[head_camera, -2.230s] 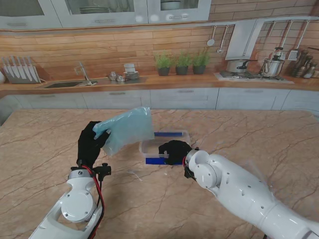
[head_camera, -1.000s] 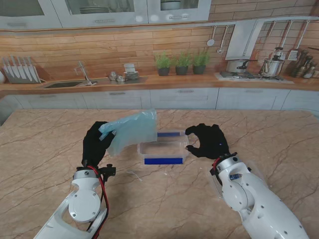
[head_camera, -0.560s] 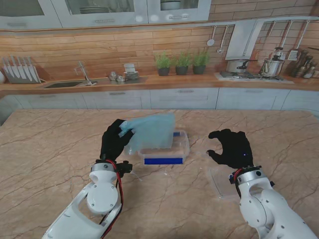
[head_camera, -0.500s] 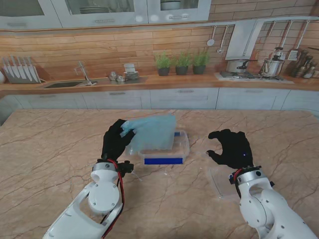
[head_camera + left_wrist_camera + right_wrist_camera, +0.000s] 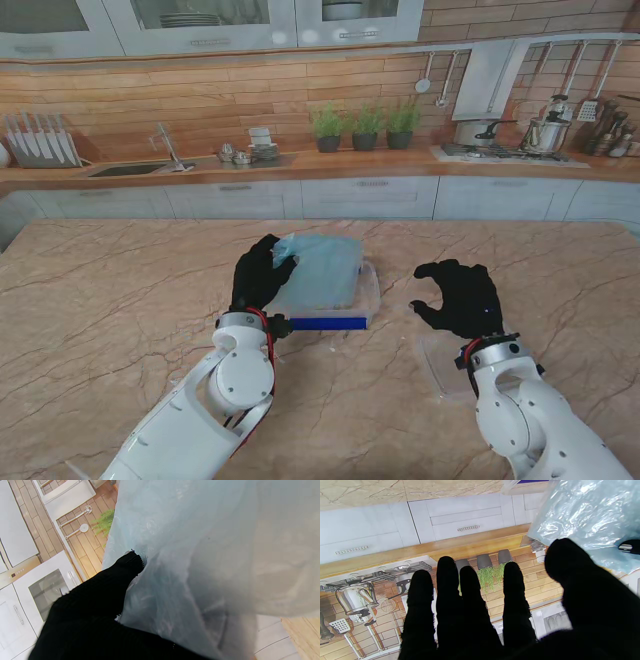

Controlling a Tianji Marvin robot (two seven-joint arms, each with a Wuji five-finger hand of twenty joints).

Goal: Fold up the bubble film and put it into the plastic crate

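Observation:
The folded pale-blue bubble film [image 5: 322, 271] hangs over the clear plastic crate [image 5: 338, 320] with blue handles, covering most of its opening. My left hand [image 5: 259, 279], in a black glove, pinches the film's left top corner. In the left wrist view the film [image 5: 212, 555] fills the picture beside a black finger [image 5: 125, 567]. My right hand [image 5: 458, 297] hovers to the right of the crate, fingers spread, holding nothing. The right wrist view shows its fingers [image 5: 470, 600] apart and the film [image 5: 590, 517] at the edge.
A clear flat lid [image 5: 440, 362] lies on the marble table [image 5: 90, 300] under my right wrist. Beyond the table stand white cabinets [image 5: 370, 198] and a wooden counter with a sink, potted plants [image 5: 365, 127] and a stove.
My left hand has carried the film to the right and down over the crate. My right hand left the crate, drew back to the right and has held still since.

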